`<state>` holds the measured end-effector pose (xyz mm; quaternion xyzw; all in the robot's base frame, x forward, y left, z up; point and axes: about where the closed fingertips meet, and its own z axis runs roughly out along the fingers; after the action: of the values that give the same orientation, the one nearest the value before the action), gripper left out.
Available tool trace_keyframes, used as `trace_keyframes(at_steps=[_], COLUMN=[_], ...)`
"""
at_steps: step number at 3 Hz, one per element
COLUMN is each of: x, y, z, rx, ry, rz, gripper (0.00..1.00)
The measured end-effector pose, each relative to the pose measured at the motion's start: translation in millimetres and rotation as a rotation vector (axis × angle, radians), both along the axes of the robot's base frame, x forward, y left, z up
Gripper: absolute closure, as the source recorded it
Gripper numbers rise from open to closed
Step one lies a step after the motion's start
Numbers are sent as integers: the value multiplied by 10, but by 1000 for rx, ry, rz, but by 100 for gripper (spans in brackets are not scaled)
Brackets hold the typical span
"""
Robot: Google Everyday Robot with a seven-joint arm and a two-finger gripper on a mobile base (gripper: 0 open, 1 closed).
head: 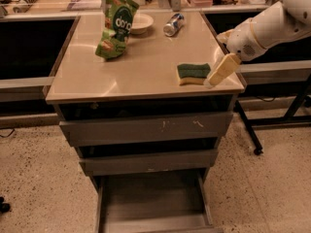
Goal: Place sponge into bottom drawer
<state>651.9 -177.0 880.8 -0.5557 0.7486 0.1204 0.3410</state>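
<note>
Camera view: cream-coloured gripper hovers just right of the green-topped yellow foam sponge lying near the tan countertop edge — open or closed, cannot tell. Below, the grey metal bottom drawer stands pulled out — seemingly ready to receive it.

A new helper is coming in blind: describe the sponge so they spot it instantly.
On the beige cabinet top, look near its front right corner. The sponge lies flat beside the gripper: dark green over yellow foam, unlike the tall green snack bag farther back.
</note>
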Motion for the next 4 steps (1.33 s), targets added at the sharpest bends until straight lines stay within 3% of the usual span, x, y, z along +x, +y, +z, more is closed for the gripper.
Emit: trace_keyframes(at_steps=[1, 3, 4], x=[253, 511, 576], y=[95, 268, 339], z=[-205, -582, -703], rx=[55, 95, 109], ry=[32, 97, 108], rz=[12, 38, 45], gripper=[0, 0, 19])
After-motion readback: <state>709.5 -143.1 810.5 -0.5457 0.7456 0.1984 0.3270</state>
